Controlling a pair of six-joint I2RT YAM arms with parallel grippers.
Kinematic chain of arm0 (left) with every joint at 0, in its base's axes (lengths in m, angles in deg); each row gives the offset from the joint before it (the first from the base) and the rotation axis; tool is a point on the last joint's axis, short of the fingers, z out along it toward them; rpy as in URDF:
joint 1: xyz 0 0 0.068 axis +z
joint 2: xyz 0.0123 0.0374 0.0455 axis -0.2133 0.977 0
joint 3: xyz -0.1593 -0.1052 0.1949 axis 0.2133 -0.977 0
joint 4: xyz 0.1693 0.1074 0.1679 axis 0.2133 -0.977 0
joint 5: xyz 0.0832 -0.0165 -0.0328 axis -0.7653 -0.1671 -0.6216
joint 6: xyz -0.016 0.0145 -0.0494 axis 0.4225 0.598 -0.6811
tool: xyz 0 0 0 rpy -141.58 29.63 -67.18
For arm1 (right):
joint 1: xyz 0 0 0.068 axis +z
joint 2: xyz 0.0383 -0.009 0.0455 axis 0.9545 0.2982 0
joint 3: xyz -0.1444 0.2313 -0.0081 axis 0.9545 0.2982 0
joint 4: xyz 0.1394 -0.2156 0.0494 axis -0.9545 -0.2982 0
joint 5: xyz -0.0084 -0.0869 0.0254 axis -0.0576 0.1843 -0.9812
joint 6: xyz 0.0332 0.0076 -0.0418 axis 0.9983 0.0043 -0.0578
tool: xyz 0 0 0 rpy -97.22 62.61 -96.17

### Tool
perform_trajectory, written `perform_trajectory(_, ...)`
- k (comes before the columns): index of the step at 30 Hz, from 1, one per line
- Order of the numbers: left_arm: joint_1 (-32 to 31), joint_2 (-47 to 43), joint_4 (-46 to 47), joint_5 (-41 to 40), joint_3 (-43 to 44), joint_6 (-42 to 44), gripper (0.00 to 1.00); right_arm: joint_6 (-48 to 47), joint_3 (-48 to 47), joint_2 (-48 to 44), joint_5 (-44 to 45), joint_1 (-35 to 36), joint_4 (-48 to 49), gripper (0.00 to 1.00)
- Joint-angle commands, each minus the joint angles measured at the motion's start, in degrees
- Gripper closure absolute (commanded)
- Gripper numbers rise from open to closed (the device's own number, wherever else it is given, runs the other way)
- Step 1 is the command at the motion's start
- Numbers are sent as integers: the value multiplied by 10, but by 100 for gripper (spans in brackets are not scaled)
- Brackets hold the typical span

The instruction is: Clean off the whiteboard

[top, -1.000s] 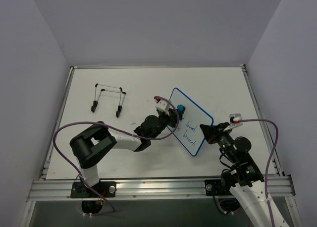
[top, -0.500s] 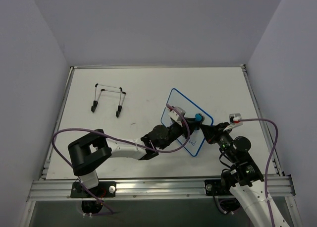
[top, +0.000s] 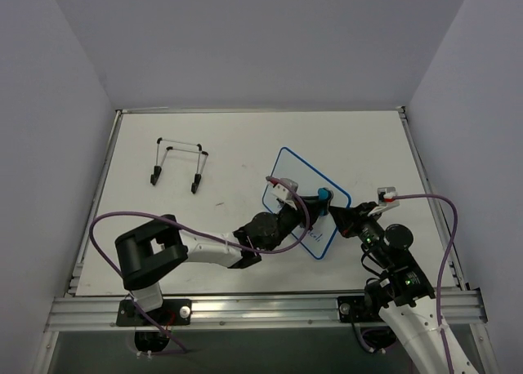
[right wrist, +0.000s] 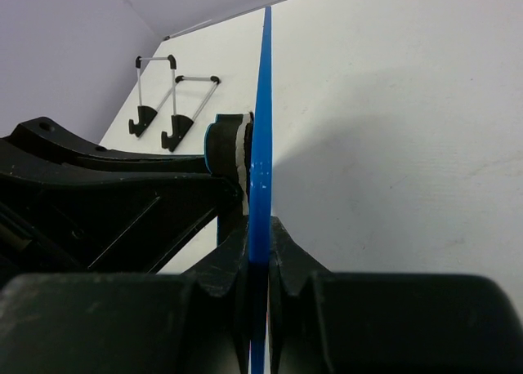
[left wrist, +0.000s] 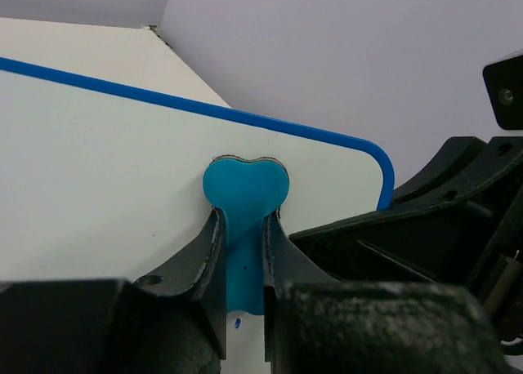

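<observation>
The whiteboard [top: 298, 171] is on the right half of the white table [top: 229, 137], in between the two arms. It sits slanted, with one corner pointing to the back of the table and one corner pointing to the front. It is tipped up, not lying flat.

The right claw [top: 342, 218] is clamped on the right side of the whiteboard. In the right wrist view, the two fingers of that claw [right wrist: 259, 243] squeeze the thin blue rim of the board [right wrist: 260, 145] from both sides, and the board looks like a thin blue line going straight up from the claw.

The left claw [top: 317, 202] reaches over the board from the left. It is clamped on a small blue eraser [top: 325, 195]. In the left wrist view, the fingers of that claw [left wrist: 243, 235] pinch the thin middle of the eraser [left wrist: 245, 182], and its round end pokes out past the fingertips. The eraser is pressed on the white face of the board [left wrist: 98, 170], near the rounded corner that is next to the right claw.

Some blue writing [top: 319, 237] shows on the part of the board nearest the front.

A silver and black wire stand [top: 178, 163] is far off on the left side of the table, well apart from the board.
</observation>
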Motion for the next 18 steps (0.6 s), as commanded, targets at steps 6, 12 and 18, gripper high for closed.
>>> perform_trajectory(6,27,60,-35,-13,-43,-38,98,34,-54,-19,-118,18,116,100)
perform_trajectory(12,28,68,-41,-22,-49,-39,98,33,-55,-19,-116,19,115,100)
perform_trajectory(18,9,73,1,-8,-57,-42,98,36,-51,-16,-114,18,121,100)
